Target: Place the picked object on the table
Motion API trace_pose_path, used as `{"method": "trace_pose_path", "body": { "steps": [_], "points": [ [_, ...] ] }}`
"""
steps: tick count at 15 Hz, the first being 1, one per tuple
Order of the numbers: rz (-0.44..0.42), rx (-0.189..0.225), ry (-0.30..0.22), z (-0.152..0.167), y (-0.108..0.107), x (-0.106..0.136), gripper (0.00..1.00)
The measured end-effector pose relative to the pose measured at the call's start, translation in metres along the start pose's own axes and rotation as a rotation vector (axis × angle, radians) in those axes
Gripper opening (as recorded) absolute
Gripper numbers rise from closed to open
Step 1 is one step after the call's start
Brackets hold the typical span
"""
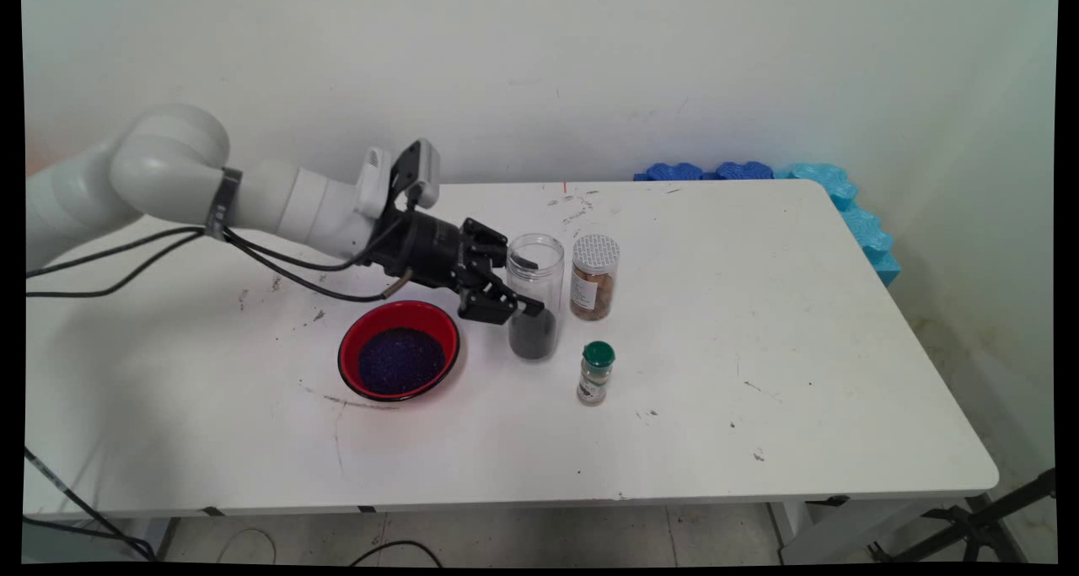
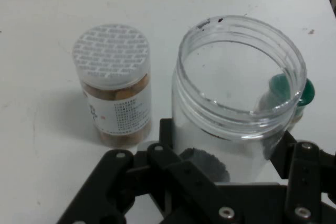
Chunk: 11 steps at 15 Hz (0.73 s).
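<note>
A clear open jar (image 1: 536,251) with dark grains at its bottom stands upright on the white table (image 1: 759,323). My gripper (image 1: 529,286) reaches in from the left and is shut on the jar's lower half, one finger on each side. In the hand view the jar (image 2: 241,114) fills the middle, with my gripper (image 2: 226,148) straddling it and black fingers (image 2: 167,135) against its wall. Just left of the jar sits a red bowl (image 1: 350,344) holding dark purple grains.
A white-lidded jar of brown pieces (image 1: 594,277) (image 2: 113,93) stands right beside the clear jar. A small green-capped bottle (image 1: 596,374) (image 2: 304,92) stands in front of it. Blue foam pieces (image 1: 843,196) lie at the table's far right corner.
</note>
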Motion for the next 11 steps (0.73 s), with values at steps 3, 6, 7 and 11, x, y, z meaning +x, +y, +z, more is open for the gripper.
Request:
{"method": "trace_pose_path", "body": {
  "steps": [3, 6, 7, 11],
  "points": [
    [-0.01, 0.004, 0.0, 0.008, -0.002, -0.008, 0.0],
    [-0.026, 0.011, 0.003, 0.016, -0.004, -0.015, 0.0],
    [-0.031, 0.013, 0.004, 0.019, -0.005, -0.017, 0.0],
    [-0.044, 0.023, 0.009, 0.024, -0.007, -0.021, 1.0]
  ]
}}
